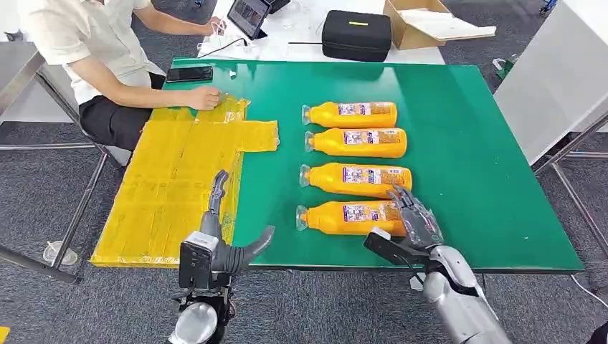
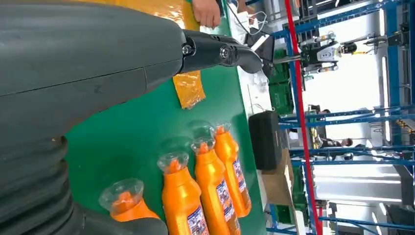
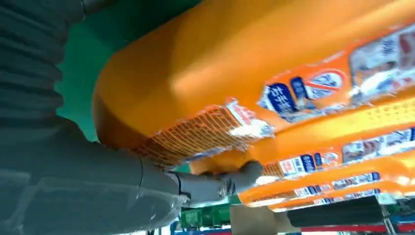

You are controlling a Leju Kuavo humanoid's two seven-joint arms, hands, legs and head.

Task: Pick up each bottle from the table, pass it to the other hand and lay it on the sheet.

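On the green table [image 1: 466, 143] lie four orange bottles [image 1: 356, 142] in a row, beside one yellow sheet [image 1: 172, 186]. Right hand [image 1: 412, 222] covers the nearest bottle's [image 1: 337, 217] base, though whether it grips is unclear. Left hand [image 1: 222, 236] hangs spread, holding nothing.

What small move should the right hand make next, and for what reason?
Probably close the fingers around the nearest bottle and lift it. The right hand is at that bottle's base end, all four bottles lie on the green table, and the left hand holds nothing.
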